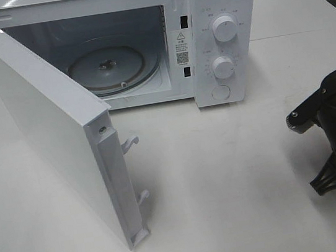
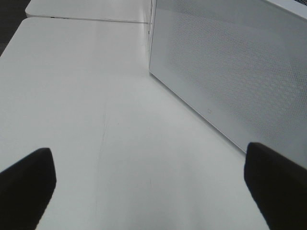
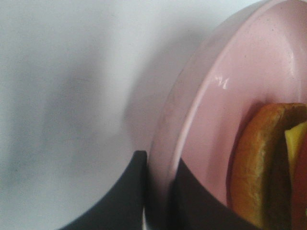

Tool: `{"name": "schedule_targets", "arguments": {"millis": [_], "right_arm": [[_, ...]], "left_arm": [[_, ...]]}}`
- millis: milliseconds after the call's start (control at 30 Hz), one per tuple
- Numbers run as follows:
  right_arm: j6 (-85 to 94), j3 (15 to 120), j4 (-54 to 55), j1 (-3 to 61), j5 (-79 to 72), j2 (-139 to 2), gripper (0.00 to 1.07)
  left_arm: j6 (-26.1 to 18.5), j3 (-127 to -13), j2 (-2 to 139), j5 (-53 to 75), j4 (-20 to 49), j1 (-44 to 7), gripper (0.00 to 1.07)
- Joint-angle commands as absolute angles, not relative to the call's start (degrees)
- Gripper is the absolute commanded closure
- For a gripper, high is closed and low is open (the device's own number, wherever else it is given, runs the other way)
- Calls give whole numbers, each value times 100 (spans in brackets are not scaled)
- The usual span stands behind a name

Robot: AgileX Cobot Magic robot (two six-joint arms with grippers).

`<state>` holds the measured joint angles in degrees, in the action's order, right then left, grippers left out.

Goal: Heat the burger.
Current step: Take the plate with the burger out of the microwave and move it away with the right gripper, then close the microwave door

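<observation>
1. Right gripper [image 3: 158, 191] sits closest to the lens in the right wrist view — fingers pinched on the rim of the pink plate [image 3: 192, 120], one finger on each side of the rim.
2. Burger [image 3: 268, 167] lies on that plate, bun and a cheese edge visible; it shows only in this view.
3. Microwave [image 1: 219, 43] door [image 1: 49, 130] stands wide open, glass turntable [image 1: 107, 69] bare.
4. Left gripper [image 2: 148, 187]: fingers spread wide, nothing between them, hovering over the table [image 2: 96, 96] beside the microwave's open door.
5. My read: step in hand is carrying the plate in. Keep it level, clear the door edge, set it centred on the turntable.
6. Hidden — exterior view shows only part of the right arm at the frame edge; plate and burger are off-frame there, so plate height is unclear.
</observation>
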<state>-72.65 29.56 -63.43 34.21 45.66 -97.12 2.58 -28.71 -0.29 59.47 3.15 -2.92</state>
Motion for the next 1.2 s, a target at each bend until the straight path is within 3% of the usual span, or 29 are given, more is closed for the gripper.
{"name": "schedule_targets", "arguments": {"millis": [33,433,600,667,833,1200], "right_arm": [[-7615,2985,-6646,3403,4945,-9981,105],[-7907,3037,-6744,3300,4761,-10479,98],[-7895,3054,-6721,3300,4664,-10479,85],[-7758,3105,-6509,3300,4670,-10439,70],[-7047,3329,-5976,3306,4670,-10147,61],[-5311,3701,-4968,3306,4658,-9127,60]], "left_arm": [[264,-2865,-155,5907,315,-315,6],[264,-2865,-155,5907,315,-315,6],[264,-2865,-155,5907,315,-315,6],[264,-2865,-155,5907,315,-315,6],[264,-2865,-155,5907,315,-315,6],[264,-2865,-155,5907,315,-315,6]]}}
